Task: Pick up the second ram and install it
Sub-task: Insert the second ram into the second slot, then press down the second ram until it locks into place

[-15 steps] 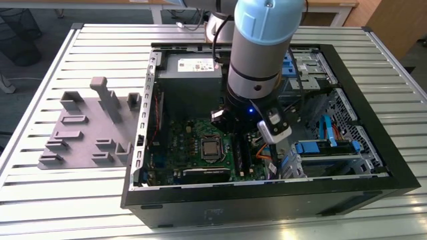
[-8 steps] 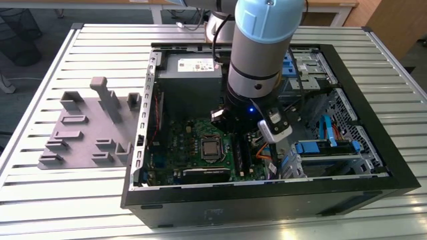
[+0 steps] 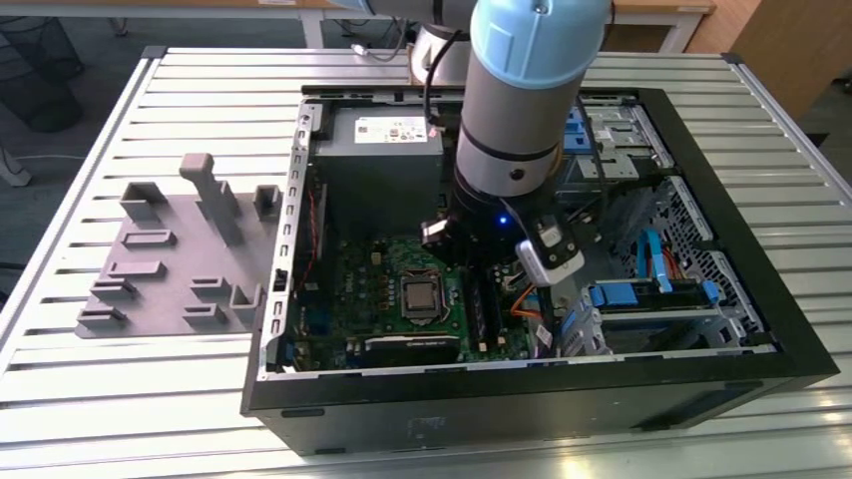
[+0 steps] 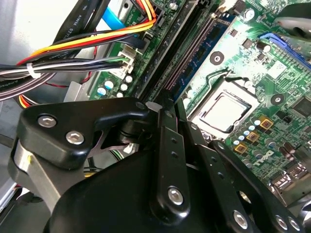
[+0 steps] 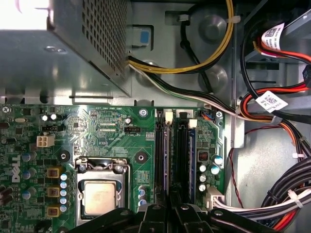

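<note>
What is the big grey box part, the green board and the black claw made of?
The grey box looks like bare sheet metal: dull shine, and a side punched full of small holes. The green board looks like lacquered circuit board, glossy green with fine printed lines and soldered parts. The black gripper looks like matte black metal or hard plastic, joined by silver screws; which one, I cannot tell.

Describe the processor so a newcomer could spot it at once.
Start at the open black computer case on the slatted table; a green motherboard lies inside it. Near the board's middle sits the processor, a square of bare silver metal in a clamp frame, unlike the long, narrow black memory slots beside it.
</note>
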